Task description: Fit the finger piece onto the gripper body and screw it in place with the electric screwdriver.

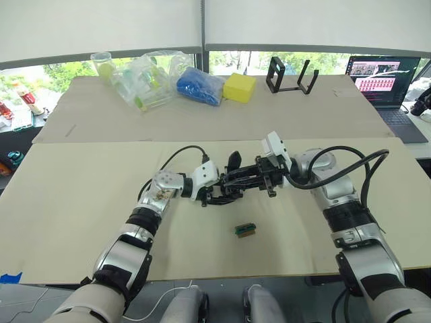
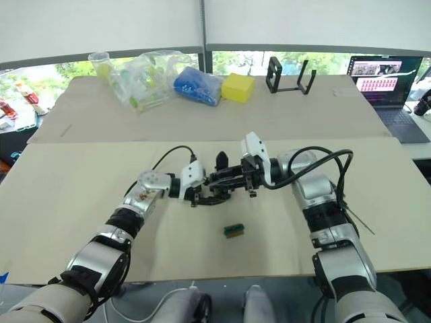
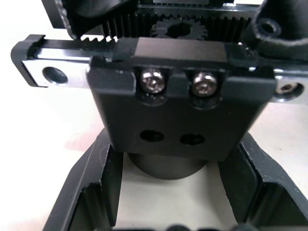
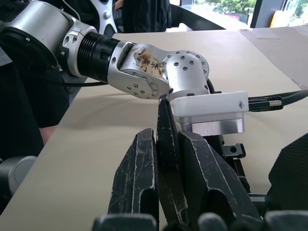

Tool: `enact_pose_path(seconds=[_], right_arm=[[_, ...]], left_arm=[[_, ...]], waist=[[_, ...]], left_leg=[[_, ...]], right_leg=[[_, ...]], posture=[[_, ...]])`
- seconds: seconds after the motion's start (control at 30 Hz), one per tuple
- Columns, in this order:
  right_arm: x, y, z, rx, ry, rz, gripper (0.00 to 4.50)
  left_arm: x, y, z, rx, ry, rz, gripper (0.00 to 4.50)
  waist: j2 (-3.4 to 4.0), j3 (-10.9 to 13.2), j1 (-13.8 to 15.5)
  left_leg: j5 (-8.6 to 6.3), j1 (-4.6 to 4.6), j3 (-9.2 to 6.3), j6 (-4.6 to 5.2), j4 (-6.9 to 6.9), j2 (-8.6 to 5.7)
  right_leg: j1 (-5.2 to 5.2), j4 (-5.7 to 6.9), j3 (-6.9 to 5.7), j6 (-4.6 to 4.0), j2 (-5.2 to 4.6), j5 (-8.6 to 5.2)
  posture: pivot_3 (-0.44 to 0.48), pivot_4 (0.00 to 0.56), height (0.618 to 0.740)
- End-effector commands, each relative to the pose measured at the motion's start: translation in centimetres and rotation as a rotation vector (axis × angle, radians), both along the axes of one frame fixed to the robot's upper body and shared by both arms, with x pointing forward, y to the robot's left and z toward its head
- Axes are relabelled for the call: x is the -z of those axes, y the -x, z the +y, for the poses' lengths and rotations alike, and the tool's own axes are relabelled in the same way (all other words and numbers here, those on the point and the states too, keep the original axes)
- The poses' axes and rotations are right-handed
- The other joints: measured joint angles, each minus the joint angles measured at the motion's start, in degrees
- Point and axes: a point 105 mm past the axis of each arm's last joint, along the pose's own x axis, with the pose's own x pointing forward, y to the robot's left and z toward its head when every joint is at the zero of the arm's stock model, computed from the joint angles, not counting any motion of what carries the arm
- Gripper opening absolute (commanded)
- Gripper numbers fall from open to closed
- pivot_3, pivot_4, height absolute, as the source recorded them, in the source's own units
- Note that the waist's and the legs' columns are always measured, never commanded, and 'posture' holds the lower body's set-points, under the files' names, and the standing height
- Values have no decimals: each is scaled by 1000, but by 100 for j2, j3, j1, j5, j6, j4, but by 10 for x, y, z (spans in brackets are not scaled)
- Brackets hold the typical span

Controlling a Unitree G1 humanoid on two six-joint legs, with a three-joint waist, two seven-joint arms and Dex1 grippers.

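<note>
Gripper body (image 1: 224,190) sits mid-surface (image 1: 81,208), right between the two arms, one pointed finger sticking up at its far side. The left gripper (image 1: 214,196) is on it from the left, fingers (image 3: 94,192) spread either side of its round base, and the left wrist view looks straight at two screws (image 3: 178,83) and two open holes below them. The right gripper (image 1: 232,180) comes in from the right, fingers (image 4: 139,178) pinching a thin black piece (image 4: 166,144). A small green-and-brown block (image 1: 245,230) lies just nearer, apart from both.
</note>
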Motion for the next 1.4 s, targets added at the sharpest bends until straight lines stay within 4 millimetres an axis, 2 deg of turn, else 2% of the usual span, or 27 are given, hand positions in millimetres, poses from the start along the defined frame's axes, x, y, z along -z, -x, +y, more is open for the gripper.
enact_pose_path(seconds=[0.03,0.27,0.43,0.67,0.83,0.97,1.2,1.4], right_arm=[[34,6,2,-32,132,96,312],[37,7,-3,-102,201,106,312],[37,-3,0,10,157,120,312],[42,1,-5,39,171,160,312],[49,-1,-1,-16,225,141,312],[54,7,-6,-75,269,219,312],[50,-7,-8,159,150,209,312],[59,1,-11,110,192,250,312]], left_arm=[[-5,3,-3,40,2,-15,2281],[-9,-1,-3,29,7,-20,2281],[-10,-1,-4,27,12,-21,2281],[-10,-1,-1,20,17,-19,2281],[-10,0,1,23,18,-13,2281],[-11,1,1,25,21,-10,2281],[-14,0,2,21,26,-7,2281],[-13,0,4,17,22,-3,2281]], waist=[[0,-1,-12],[1,-3,-10],[1,-6,-18],[3,-16,-31],[3,-17,-47],[3,-19,-48],[0,-33,-57],[2,-34,-57]], left_leg=[[0,0,0,0,0,0],[0,2,-1,0,0,0],[0,4,-2,0,0,0],[0,12,-1,-1,0,1],[0,16,-1,-1,-2,1],[-1,21,-1,0,-6,1],[-2,23,-4,-1,-9,1],[-2,29,-4,-2,-9,1]], right_leg=[[0,0,0,0,0,0],[2,0,-1,0,0,0],[2,1,-1,0,-1,0],[4,3,1,0,-3,0],[7,2,1,0,-2,0],[8,3,1,0,-3,0],[10,3,1,0,-6,0],[8,-2,1,0,-7,0]], posture=[[0,150,740],[0,150,740],[0,150,740],[0,150,740],[0,150,740],[0,150,740],[0,150,740],[0,150,740]])
